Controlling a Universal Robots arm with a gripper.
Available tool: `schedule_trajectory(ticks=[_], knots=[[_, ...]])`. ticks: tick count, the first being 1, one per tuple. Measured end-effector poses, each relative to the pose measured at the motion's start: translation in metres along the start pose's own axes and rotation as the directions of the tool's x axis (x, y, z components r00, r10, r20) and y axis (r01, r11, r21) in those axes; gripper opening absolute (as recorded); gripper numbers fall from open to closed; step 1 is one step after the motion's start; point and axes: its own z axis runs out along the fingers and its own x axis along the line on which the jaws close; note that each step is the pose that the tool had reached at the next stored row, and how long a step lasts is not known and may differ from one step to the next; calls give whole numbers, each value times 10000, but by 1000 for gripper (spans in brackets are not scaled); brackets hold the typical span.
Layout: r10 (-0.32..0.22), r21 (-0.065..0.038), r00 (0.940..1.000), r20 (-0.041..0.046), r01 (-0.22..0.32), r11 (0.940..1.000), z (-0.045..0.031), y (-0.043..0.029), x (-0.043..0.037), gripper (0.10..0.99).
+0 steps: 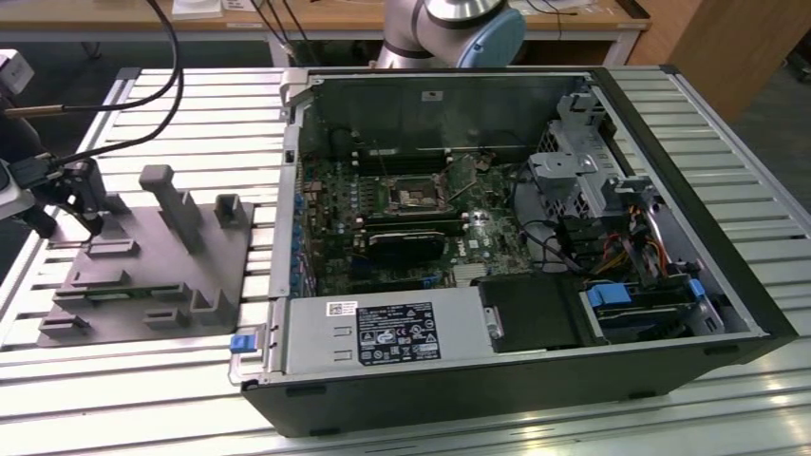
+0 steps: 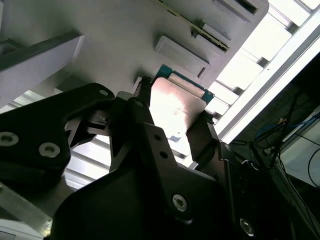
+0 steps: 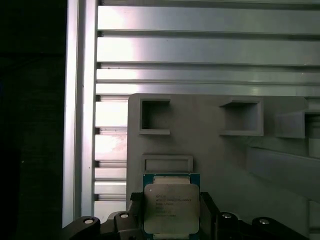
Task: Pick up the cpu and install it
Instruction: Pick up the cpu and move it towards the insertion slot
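The cpu [image 3: 171, 209], a flat square chip with a pale silvery top and a green rim, sits between my gripper's [image 3: 171, 201] two black fingers, which press on its opposite sides. In the second wrist view the cpu [image 2: 176, 107] again lies between the fingers [image 2: 144, 107], just over the grey plastic tray [image 2: 125, 45]. In the exterior view my gripper [image 1: 70, 228] hangs over the far-left corner of that tray [image 1: 140, 285], at the exterior view's left. The dark metal-framed socket [image 1: 416, 197] lies on the motherboard inside the open computer case.
The open computer case [image 1: 507, 237] fills the middle and the exterior view's right, with drive cages and cables inside. Upright blocks [image 1: 171, 204] rise from the tray beside my gripper. Everything rests on a slatted aluminium table [image 1: 190, 104]. The robot's base [image 1: 450, 28] stands behind the case.
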Motion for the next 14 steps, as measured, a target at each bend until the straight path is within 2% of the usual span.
schedule_trajectory(ticks=[5, 14], knots=[[0, -1, 10000, 1, 0, 10000, -52, 2, -1, 537], [0, 0, 10000, 1, 0, 10000, -95, 4, -2, 537]])
